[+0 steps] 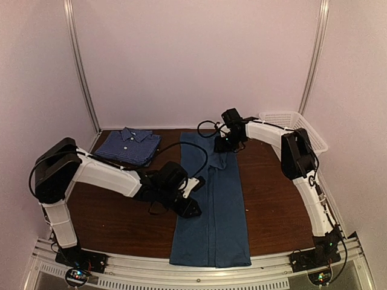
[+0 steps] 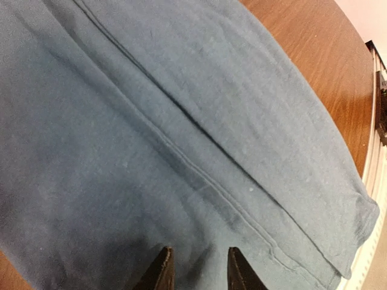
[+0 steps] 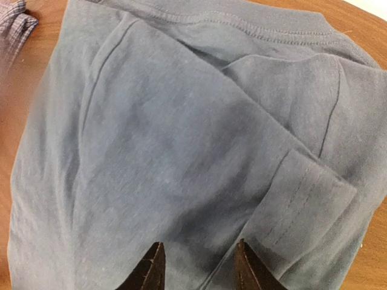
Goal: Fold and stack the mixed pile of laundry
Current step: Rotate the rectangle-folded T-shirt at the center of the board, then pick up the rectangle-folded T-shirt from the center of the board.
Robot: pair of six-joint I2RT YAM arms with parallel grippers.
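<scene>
The plain teal-blue t-shirt [image 1: 211,205] lies folded lengthwise in a long strip down the middle of the brown table [image 1: 115,214]. My left gripper [image 1: 190,208] hovers over the strip's left edge about halfway down. In the left wrist view it [image 2: 199,269] is open above the t-shirt [image 2: 181,133], with nothing between its fingers. My right gripper [image 1: 222,145] is over the strip's far end. In the right wrist view it [image 3: 199,263] is open just above the t-shirt [image 3: 181,121], next to a folded-in sleeve [image 3: 308,199]. The blue-and-white checked shirt [image 1: 128,146] lies folded at the back left.
A white lattice basket [image 1: 296,125] stands at the back right corner. Bare wood shows on both sides of the strip [image 1: 272,199]. The t-shirt's hem [image 2: 357,241] reaches the table's near edge by the metal rail [image 1: 181,272]. A corner of the checked shirt [image 3: 15,24] shows beside the collar end.
</scene>
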